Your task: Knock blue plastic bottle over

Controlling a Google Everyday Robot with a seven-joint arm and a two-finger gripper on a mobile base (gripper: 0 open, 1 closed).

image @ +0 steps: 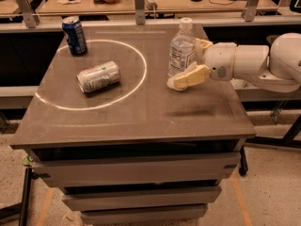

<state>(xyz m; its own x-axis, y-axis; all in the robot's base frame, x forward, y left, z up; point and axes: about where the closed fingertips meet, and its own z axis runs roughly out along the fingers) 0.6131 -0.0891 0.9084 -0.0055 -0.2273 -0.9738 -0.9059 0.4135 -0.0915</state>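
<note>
Flanking the tall clear white-capped plastic bottle (pixel 181 51), upright at the right of the grey tabletop (pixel 141 119), with the cream two-finger gripper (pixel 189 63) spread apart beside it: approach seemingly done, toppling push not yet made.

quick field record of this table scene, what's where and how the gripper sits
bottle: blue plastic bottle, upright, right of the white circle
arm: gripper open, from the right, fingers either side of the bottle
cans: dark blue can upright, far left; silver-green can on its side inside the circle
surface: table
task: bottle not yet knocked over
</note>
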